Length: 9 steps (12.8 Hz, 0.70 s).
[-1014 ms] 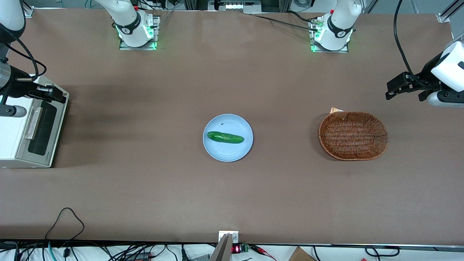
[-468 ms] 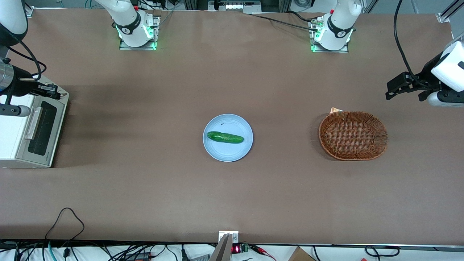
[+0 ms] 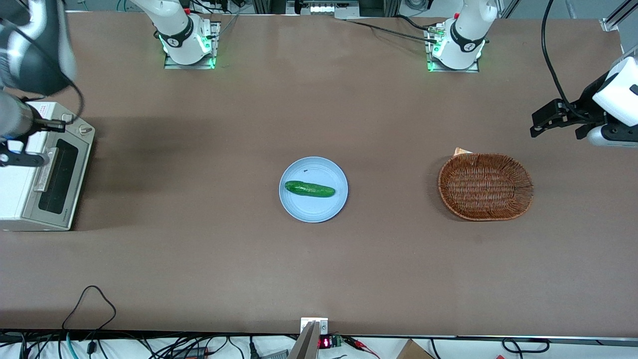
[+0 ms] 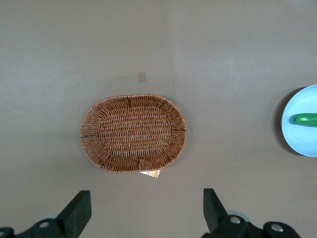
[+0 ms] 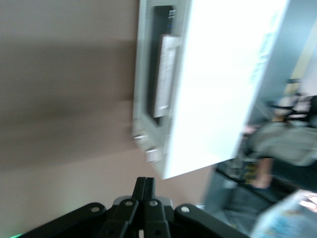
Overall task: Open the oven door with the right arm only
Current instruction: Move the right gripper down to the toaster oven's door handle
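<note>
The white toaster oven [image 3: 15,189] stands at the working arm's end of the table. Its silver-grey door [image 3: 60,177], with dark glass and a bar handle [image 3: 46,169], lies flat against the oven's front. Two knobs [image 3: 85,130] sit at the door's end farther from the front camera. My right arm's gripper [image 3: 61,123] hovers above the oven near the knobs, fingers shut and empty. The right wrist view shows the shut gripper [image 5: 146,186], the door [image 5: 148,64], the handle [image 5: 165,74] and the knobs [image 5: 146,146], with the gripper apart from all of them.
A light blue plate [image 3: 299,209] with a cucumber [image 3: 309,189] lies mid-table. A wicker basket [image 3: 485,186] lies toward the parked arm's end, also in the left wrist view [image 4: 133,133]. Cables [image 3: 89,299] trail over the table edge nearest the front camera.
My gripper has drawn back from in front of the knobs to above the oven, toward the working arm's end. The arm's upper link has swung into view. The door has not moved.
</note>
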### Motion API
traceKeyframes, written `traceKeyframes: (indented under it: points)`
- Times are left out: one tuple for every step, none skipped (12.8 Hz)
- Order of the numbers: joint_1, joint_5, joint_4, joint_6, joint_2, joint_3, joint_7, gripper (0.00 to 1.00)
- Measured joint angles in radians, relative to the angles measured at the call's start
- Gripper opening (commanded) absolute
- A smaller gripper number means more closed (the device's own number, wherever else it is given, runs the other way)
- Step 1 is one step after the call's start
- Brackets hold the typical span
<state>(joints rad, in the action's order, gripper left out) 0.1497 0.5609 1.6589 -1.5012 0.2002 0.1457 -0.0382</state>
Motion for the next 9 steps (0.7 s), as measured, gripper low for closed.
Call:
traceKeyframes:
  points:
    - [0.016, 0.072, 0.009, -0.028, 0.024, -0.001, -0.041, 0.01]
    - [0.025, 0.126, 0.017, -0.062, 0.046, -0.001, -0.088, 0.01]
    - [0.027, 0.183, 0.036, -0.105, 0.063, -0.001, -0.14, 0.01]
    - [0.025, 0.244, 0.07, -0.158, 0.074, 0.0, -0.201, 0.01]
    - [0.02, 0.295, 0.116, -0.218, 0.081, 0.003, -0.262, 0.01]
    - [0.011, 0.335, 0.162, -0.278, 0.084, 0.006, -0.315, 0.01]
    - [-0.003, 0.375, 0.202, -0.332, 0.089, 0.008, -0.362, 0.01]
    - [-0.018, 0.411, 0.228, -0.372, 0.096, 0.009, -0.402, 0.02]
    - [-0.029, 0.435, 0.242, -0.396, 0.106, 0.01, -0.438, 0.02]
